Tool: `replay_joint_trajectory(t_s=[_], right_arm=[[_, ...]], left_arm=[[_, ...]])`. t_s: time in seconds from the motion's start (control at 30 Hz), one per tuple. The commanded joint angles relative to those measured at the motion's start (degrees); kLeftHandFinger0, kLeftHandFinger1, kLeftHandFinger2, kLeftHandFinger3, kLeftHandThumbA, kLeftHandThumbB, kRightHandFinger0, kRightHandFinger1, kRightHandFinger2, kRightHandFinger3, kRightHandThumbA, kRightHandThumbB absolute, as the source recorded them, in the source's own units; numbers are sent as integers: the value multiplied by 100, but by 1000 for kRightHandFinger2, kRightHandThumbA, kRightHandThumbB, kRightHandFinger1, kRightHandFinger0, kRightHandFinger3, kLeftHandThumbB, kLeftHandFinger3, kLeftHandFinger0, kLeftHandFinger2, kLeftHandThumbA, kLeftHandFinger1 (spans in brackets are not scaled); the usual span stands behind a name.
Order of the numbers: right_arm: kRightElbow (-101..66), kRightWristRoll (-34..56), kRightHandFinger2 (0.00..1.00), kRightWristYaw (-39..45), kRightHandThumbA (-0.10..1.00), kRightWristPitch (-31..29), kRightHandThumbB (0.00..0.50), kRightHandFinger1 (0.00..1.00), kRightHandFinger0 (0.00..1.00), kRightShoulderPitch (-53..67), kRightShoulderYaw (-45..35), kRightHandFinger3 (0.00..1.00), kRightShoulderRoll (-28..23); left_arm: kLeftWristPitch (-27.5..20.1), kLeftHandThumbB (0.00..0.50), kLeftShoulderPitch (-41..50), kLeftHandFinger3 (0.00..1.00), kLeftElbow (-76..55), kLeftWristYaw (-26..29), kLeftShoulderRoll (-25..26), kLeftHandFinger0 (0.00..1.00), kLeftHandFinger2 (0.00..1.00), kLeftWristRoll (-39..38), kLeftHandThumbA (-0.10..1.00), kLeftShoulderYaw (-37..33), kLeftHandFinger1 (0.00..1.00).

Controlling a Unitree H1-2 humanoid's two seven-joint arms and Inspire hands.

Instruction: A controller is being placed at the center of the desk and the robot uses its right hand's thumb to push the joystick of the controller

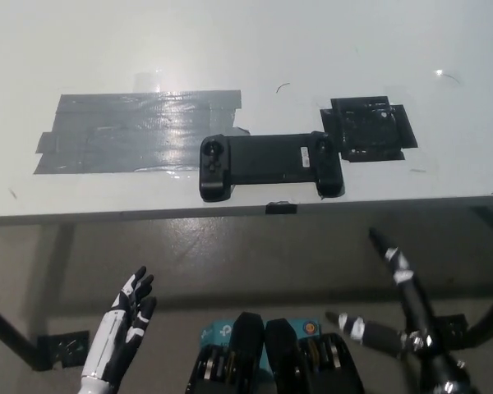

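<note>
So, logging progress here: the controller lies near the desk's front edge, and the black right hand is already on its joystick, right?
Not quite. The controller does lie near the desk's front edge, but the head view shows the right hand below that edge, clear of the controller, not on its joystick.

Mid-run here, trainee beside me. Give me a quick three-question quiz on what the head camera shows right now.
1. True or false: the right hand is touching the controller.
2. What lies on the desk left of the controller: (a) a grey tape patch, (b) a cup, (c) a keyboard?
3. Where is the left hand, and is it holding anything?

Key
1. False: it is below the desk edge, short of the controller.
2. (a), the grey tape patch; a black tape patch lies to the right.
3. Lower left, below the desk edge, open and empty.
</note>
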Motion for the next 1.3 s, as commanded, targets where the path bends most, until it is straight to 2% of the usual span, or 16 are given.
replay_joint_trajectory(t_s=[0.0, 0.1, 0.17, 0.47, 0.63, 0.7, 0.87, 1.0, 1.1, 1.17, 1.27], right_arm=[[-641, -11, 1000, -48, 1000, 495, 317, 1000, 1000, -610, -242, 1000, 92], [-549, 52, 1000, 15, 1000, 911, 270, 1000, 1000, -1323, -415, 1000, 66], [-429, 83, 1000, 62, 1000, 1094, 263, 1000, 1000, -1648, -484, 1000, 43], [943, 348, 1000, 157, 1000, 1454, 319, 1000, 1000, -3290, -698, 1000, -37], [2061, 643, 1000, 139, 1000, 1706, 308, 1000, 1000, -4138, -870, 1000, 111], [2547, 796, 1000, 141, 1000, 1806, 302, 1000, 1000, -4411, -960, 1000, 183], [3730, 898, 1000, 47, 1000, 1592, 299, 1000, 1000, -4870, -1071, 1000, 258], [4578, 1076, 1000, 18, 997, 1426, 332, 1000, 1000, -5138, -1193, 1000, 358], [4906, 1073, 1000, -16, 990, 1361, 307, 1000, 1000, -5206, -1178, 1000, 409], [5138, 1033, 1000, -66, 1000, 1343, 339, 1000, 1000, -5273, -1152, 1000, 421], [5447, 969, 1000, -151, 1000, 1235, 329, 1000, 1000, -5318, -1104, 1000, 407]], left_arm=[[-229, 36, -37, 1000, -185, -7, 24, 1000, 1000, 81, 908, -24, 1000], [-219, 40, -64, 1000, -210, -12, 24, 1000, 1000, 90, 905, -25, 1000], [-189, 40, -80, 1000, -243, -15, 19, 1000, 1000, 103, 906, -30, 1000], [-218, 36, -252, 1000, -229, -30, 28, 1000, 1000, 91, 904, -26, 1000], [-167, 25, -329, 1000, -248, -51, 42, 1000, 1000, 79, 885, -22, 1000], [-101, 37, -353, 1000, -282, -47, 40, 1000, 1000, 60, 890, -1, 1000], [-140, 31, -379, 1000, -261, -60, 58, 1000, 1000, 42, 892, 8, 1000], [-138, 27, -387, 1000, -270, -40, 63, 1000, 1000, 65, 900, 21, 1000], [-90, 29, -394, 1000, -291, -44, 64, 1000, 1000, 56, 903, 31, 1000], [-88, 29, -410, 1000, -285, -31, 68, 1000, 1000, 72, 905, 41, 1000], [-88, 27, -404, 1000, -283, -51, 75, 1000, 1000, 47, 906, 41, 1000]])
